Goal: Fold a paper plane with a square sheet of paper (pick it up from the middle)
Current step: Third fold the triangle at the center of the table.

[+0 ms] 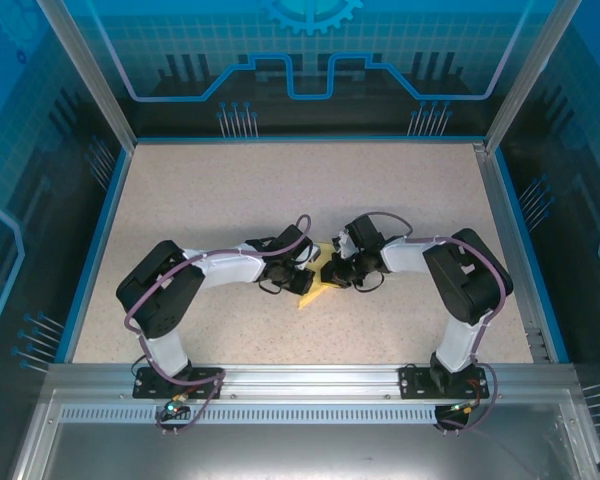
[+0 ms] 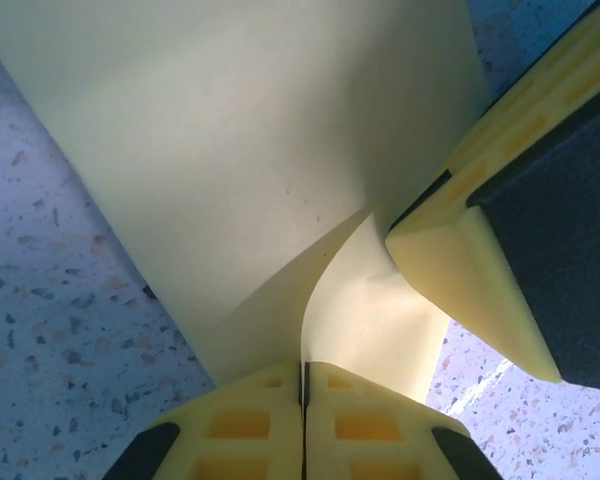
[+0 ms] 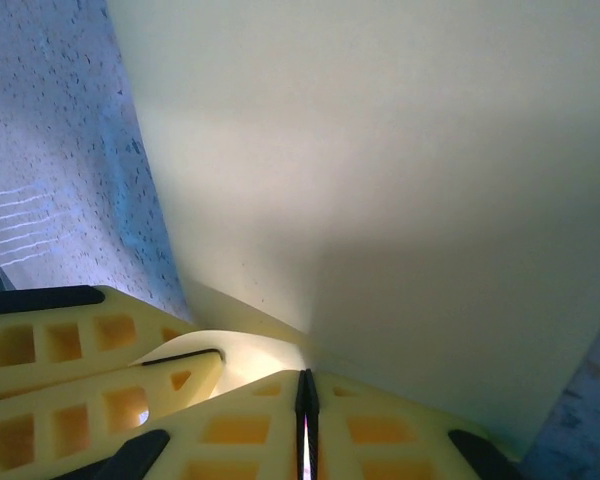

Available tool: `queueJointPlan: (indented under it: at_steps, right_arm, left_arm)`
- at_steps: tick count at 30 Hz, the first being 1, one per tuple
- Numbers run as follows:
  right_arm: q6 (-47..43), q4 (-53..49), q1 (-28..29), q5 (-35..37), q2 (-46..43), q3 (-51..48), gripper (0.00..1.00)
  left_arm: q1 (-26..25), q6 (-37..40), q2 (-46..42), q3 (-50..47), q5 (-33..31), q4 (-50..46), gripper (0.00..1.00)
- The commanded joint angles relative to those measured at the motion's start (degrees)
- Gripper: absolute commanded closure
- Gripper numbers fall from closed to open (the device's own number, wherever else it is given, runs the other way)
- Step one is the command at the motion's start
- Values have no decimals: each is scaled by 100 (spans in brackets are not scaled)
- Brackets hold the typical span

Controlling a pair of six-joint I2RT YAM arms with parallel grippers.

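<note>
Top view, sheet: the sheet (image 1: pixel 312 292) lies partly folded at the middle of the table (image 1: pixel 230 190), a yellow corner poking out toward the lower edge of the frame.
Top view, grippers: the left gripper (image 1: pixel 302 272) and right gripper (image 1: pixel 338 272) meet nose to nose over it.
Top view, risk: with both so close, either arm moving could knock the other and drag the fold askew.
Left wrist, grip: at bottom centre the left jaws are pressed together on a sheet (image 2: pixel 230 150) edge; a curled flap rises just right of the seam.
Left wrist, risk: a right-gripper finger (image 2: pixel 460 270) touches that flap at centre right. Opposed pulls could tear or crumple it.
Right wrist, grip: at bottom centre the right jaws look closed on the sheet (image 3: pixel 400 200), which fans up across the frame.
Right wrist, risk: left fingers (image 3: pixel 80 350) sit just beside it at lower left. A thin pinch may slip, so the crease would land off line.
</note>
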Motion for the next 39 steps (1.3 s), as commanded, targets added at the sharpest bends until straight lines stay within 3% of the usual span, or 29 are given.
queueJointPlan:
  at_steps: [1,3,6,7,11,16,22,30,39]
  right_arm:
    - [-242,-625,38,455,135,-97,88]
    - [-252,-636,34,490,110,-130,88]
    - [-258,-650,39,482,127,-118,88]
    - [-245,-645,32,485,140,-132,88]
    - [-227,-621,37,486,151,-133,88]
    - [-187,-614,43,525,138,-176,88]
    - [-167,-579,43,526,157,-187,88]
    - [-122,-595,43,539,211,-125,87]
    - [-122,-636,42,539,234,-123,87]
  left_arm:
    - [46,19,8,56,-76,-281,92]
    - [45,-25,-56,106,-88,-319,87]
    - [62,-169,-287,183,-131,-383,73]
    - [60,-258,-390,197,-197,-404,64]
    - [121,-749,-758,211,-243,-530,56]
    - [153,-1485,-1193,26,53,-436,63]
    - [145,-2169,-1175,-168,1395,292,83]
    - [136,-2271,-437,-30,2009,317,86]
    - [129,-2083,-48,-46,1947,153,86]
